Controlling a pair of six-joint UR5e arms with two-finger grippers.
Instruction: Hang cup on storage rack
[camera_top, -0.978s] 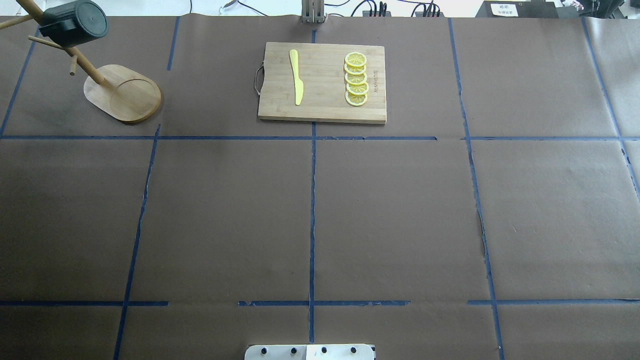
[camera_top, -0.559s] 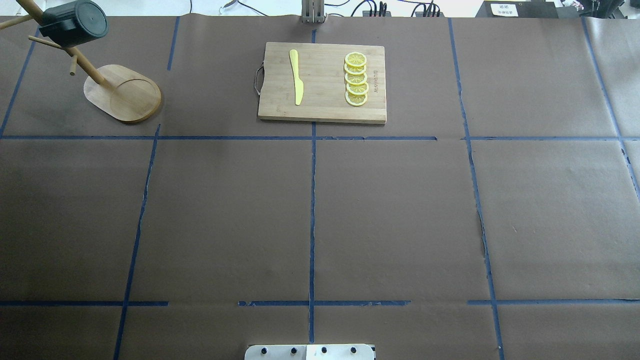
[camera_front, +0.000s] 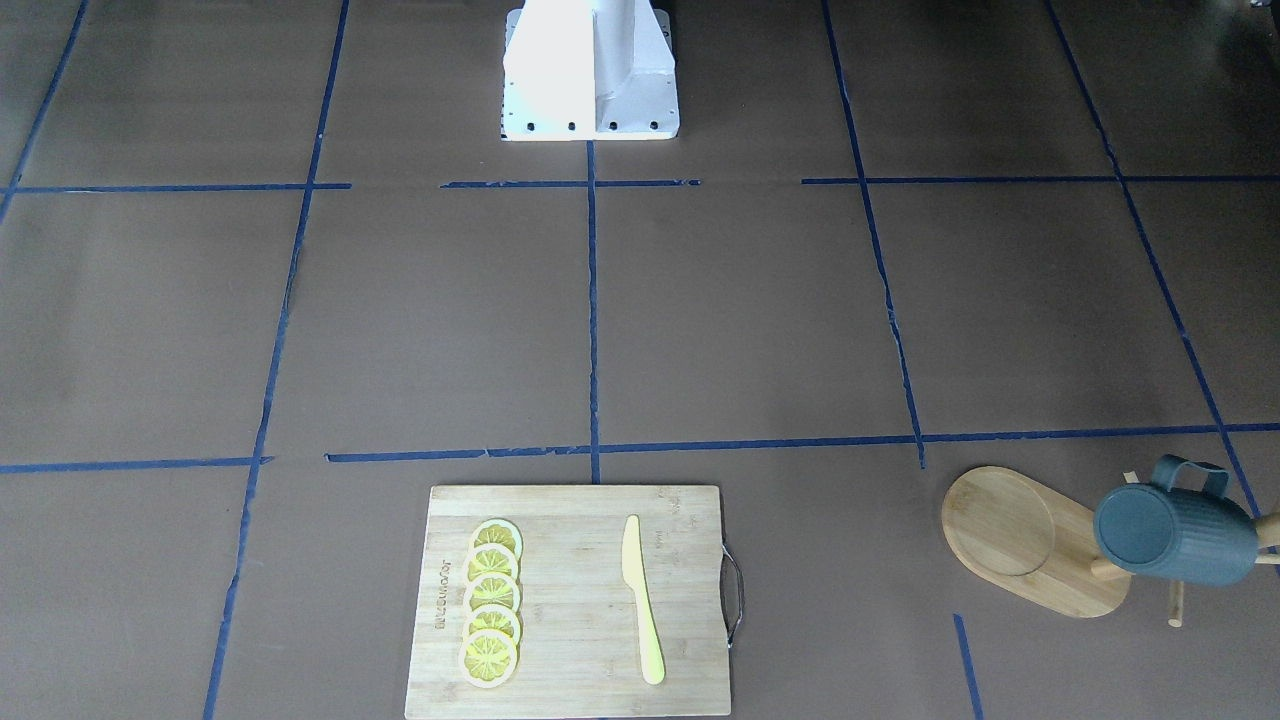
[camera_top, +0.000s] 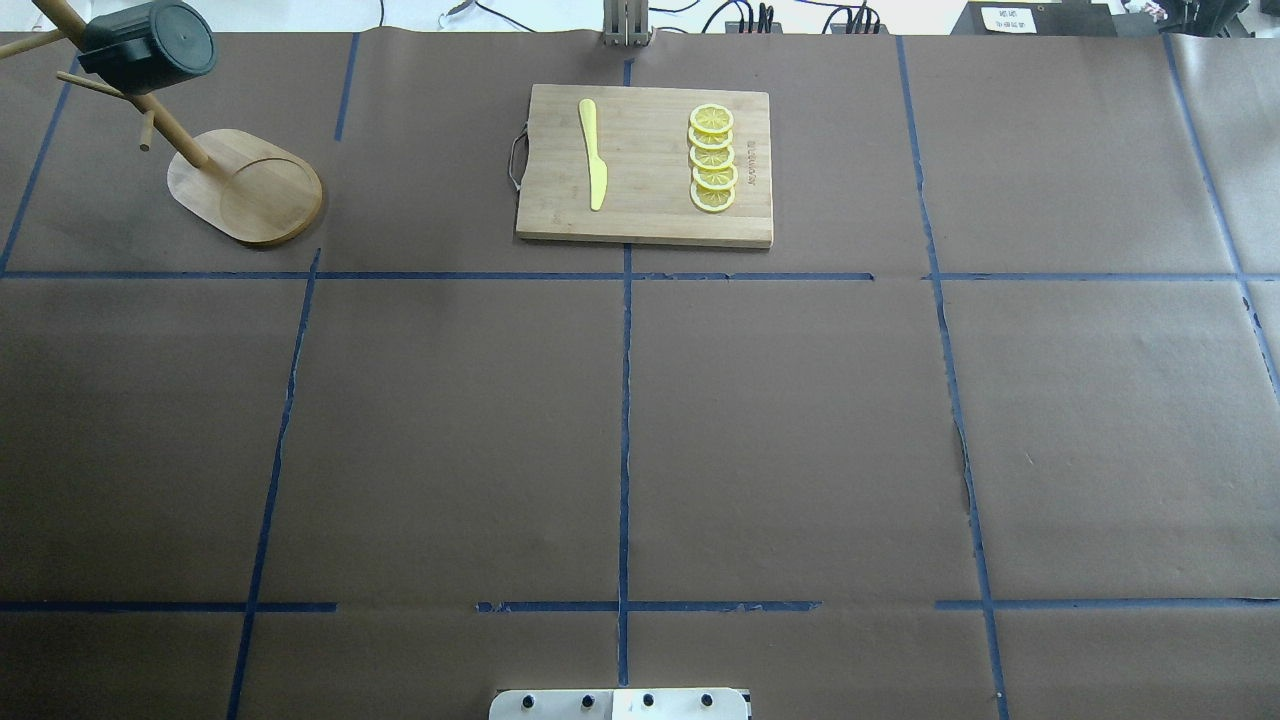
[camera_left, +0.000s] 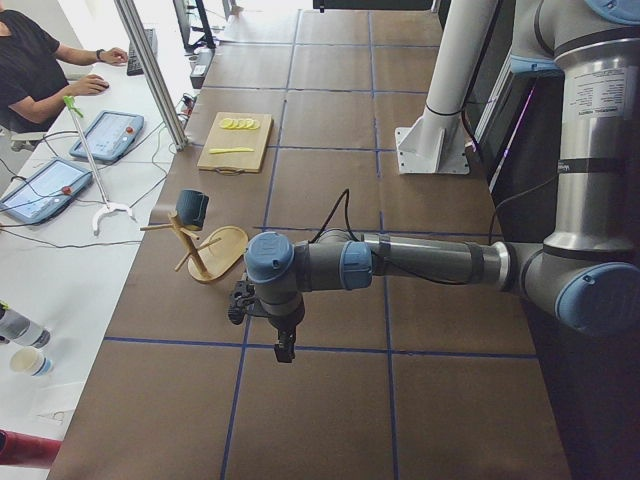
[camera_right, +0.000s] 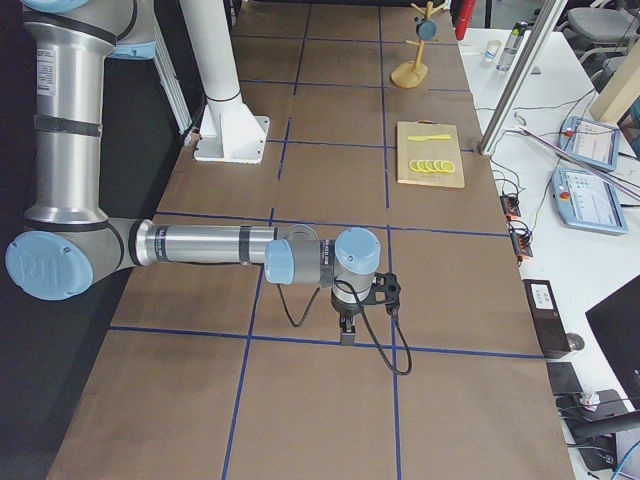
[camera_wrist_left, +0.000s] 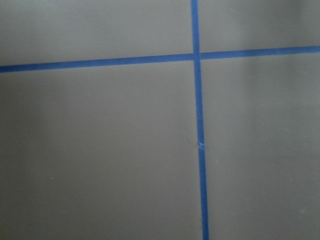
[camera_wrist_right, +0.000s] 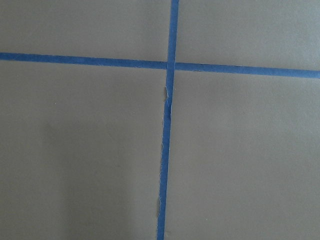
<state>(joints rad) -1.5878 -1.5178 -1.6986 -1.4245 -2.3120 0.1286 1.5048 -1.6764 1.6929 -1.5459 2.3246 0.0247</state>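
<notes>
The dark teal ribbed cup (camera_top: 150, 45) hangs on its side from a peg of the bamboo storage rack (camera_top: 245, 185), at the table's far left corner in the overhead view. From across the table I see the cup (camera_front: 1170, 535) over the rack's oval base (camera_front: 1010, 530), its handle up. Neither gripper touches it. The left gripper (camera_left: 285, 350) points down over the table, well short of the rack (camera_left: 222, 250). The right gripper (camera_right: 347, 333) points down far from the cup (camera_right: 427, 30). Both show only in the side views; I cannot tell whether they are open or shut.
A bamboo cutting board (camera_top: 645, 165) holds a yellow knife (camera_top: 593, 155) and several lemon slices (camera_top: 712, 160) at the far middle. The white robot base (camera_front: 590, 70) stands at the near edge. A person (camera_left: 30, 60) sits at a side desk.
</notes>
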